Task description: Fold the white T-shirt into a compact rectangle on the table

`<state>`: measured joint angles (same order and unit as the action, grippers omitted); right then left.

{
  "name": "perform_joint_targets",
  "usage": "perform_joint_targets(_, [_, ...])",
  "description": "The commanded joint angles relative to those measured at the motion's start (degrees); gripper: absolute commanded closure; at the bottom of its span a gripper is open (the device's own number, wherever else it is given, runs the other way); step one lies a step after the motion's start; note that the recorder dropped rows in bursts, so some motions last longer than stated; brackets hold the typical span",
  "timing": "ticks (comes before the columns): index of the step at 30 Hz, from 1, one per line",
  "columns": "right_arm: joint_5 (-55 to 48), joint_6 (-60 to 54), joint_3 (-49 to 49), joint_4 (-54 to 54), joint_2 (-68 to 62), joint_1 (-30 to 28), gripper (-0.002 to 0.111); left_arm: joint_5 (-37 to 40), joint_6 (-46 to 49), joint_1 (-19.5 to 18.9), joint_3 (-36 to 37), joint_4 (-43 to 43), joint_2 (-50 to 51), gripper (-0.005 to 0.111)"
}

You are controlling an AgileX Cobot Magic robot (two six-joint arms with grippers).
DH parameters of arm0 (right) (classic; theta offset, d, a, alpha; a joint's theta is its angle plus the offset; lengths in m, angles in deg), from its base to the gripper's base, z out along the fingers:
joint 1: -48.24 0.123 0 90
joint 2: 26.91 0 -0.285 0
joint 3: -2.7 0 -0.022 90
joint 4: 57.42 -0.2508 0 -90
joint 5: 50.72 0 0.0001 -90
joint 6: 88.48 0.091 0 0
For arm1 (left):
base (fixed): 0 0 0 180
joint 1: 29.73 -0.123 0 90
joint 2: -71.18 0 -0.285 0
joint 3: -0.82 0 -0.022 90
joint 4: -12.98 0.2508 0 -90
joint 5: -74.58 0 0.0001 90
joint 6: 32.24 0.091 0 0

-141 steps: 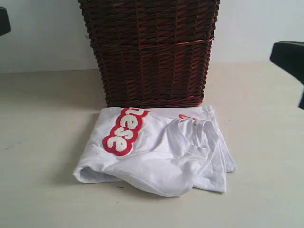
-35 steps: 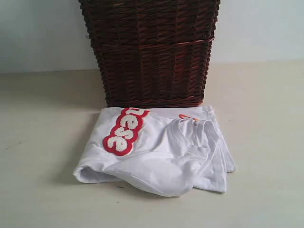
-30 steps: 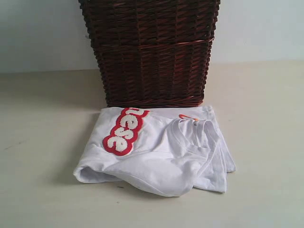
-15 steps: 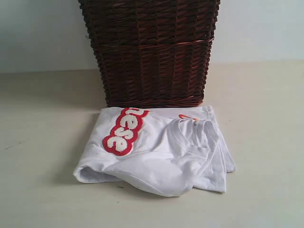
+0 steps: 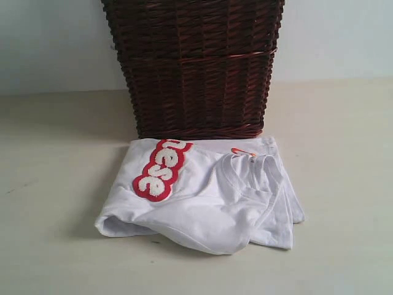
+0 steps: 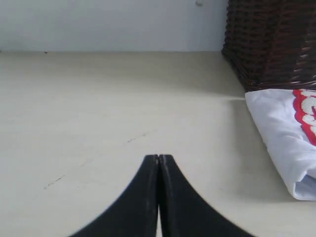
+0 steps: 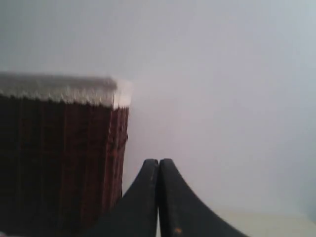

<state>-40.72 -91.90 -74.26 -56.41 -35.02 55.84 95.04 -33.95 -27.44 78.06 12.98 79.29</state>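
Note:
The white T-shirt (image 5: pixel 202 196) lies folded in a rough rectangle on the pale table (image 5: pixel 55 184), just in front of the wicker basket. Its red-outlined lettering (image 5: pixel 161 170) faces up on the left half, and the collar with an orange neck tag (image 5: pixel 244 151) shows on the right. Neither arm appears in the exterior view. In the left wrist view my left gripper (image 6: pixel 158 157) is shut and empty above bare table, with a corner of the T-shirt (image 6: pixel 284 133) off to one side. My right gripper (image 7: pixel 158 161) is shut and empty, raised and facing the wall.
A tall dark brown wicker basket (image 5: pixel 195 67) stands at the back middle, touching the shirt's far edge; it also shows as the basket (image 6: pixel 271 42) in the left wrist view and the basket (image 7: pixel 59 163) in the right wrist view. A pale wall (image 5: pixel 49 43) lies behind.
Both arms, seen at the picture's edges several seconds ago, have left the exterior view. Over the last second the shirt has not moved and lies as before.

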Motion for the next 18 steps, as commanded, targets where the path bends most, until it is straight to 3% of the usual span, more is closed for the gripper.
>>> perform_joint_targets(1, [-16.4, 0.1, -0.3, 0.4, 0.3, -1.8, 0.108, -0.3, -0.2, -0.2, 0.0, 0.0, -0.3, 0.107])
perform_joint_targets(5, [-25.3, 0.1, -0.3, 0.4, 0.3, -1.8, 0.108, -0.3, -0.2, -0.2, 0.0, 0.0, -0.3, 0.107])
perform_joint_targets(18, [-25.3, 3.7, -0.3, 0.4, 0.3, -1.8, 0.108, -0.3, -0.2, -0.2, 0.0, 0.0, -0.3, 0.107])
